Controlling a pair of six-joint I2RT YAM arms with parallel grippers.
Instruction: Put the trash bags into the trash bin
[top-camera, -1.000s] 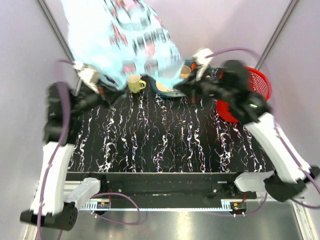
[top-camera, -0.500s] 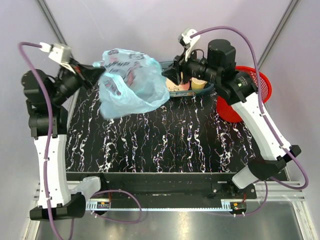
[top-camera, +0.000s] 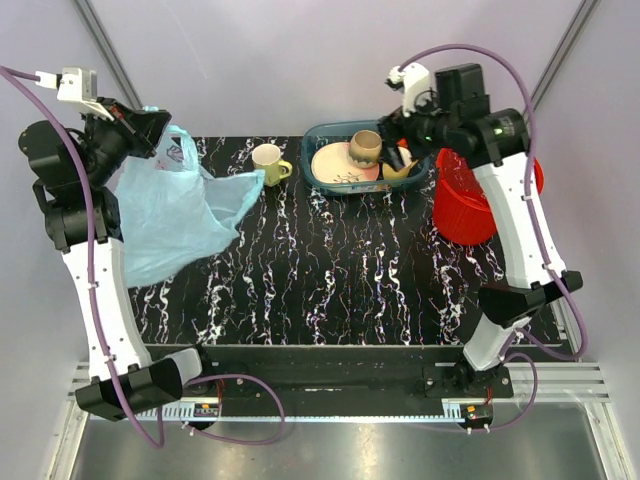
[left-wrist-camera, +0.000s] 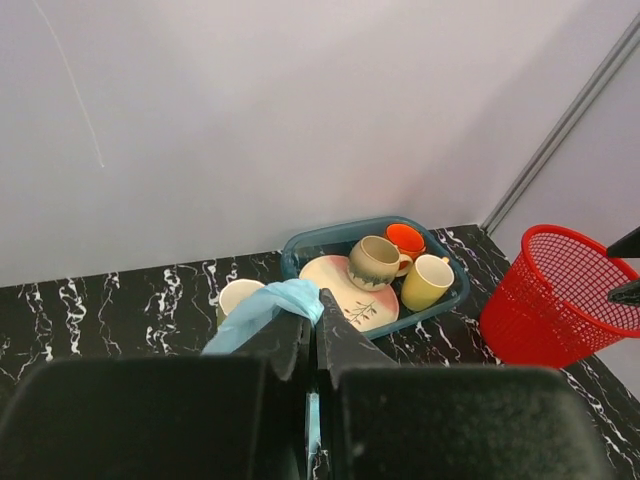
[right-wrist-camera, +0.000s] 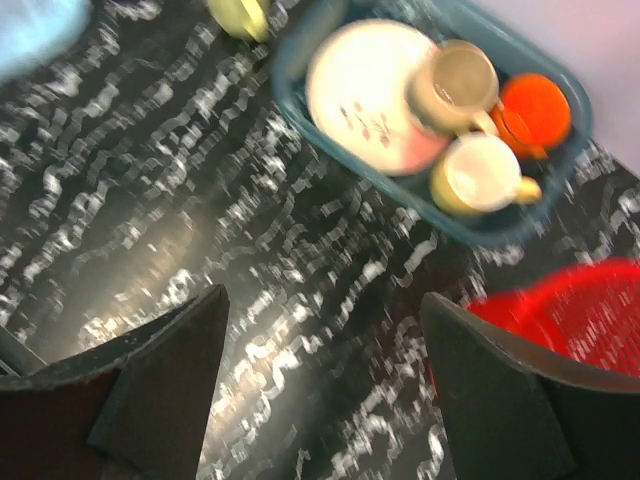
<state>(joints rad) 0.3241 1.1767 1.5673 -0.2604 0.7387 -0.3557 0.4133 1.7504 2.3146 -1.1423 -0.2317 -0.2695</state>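
Left gripper (left-wrist-camera: 312, 330) clamped on top of the trash bag (top-camera: 175, 215), which hangs far left, one corner by the yellow mug (top-camera: 268, 163). Hauled right one-handed, it could sweep the mug or the teal tray (left-wrist-camera: 335, 230). Right gripper (right-wrist-camera: 322, 305) gapes empty near the red basket (top-camera: 465, 205), whose rim the floppy bag may snag.
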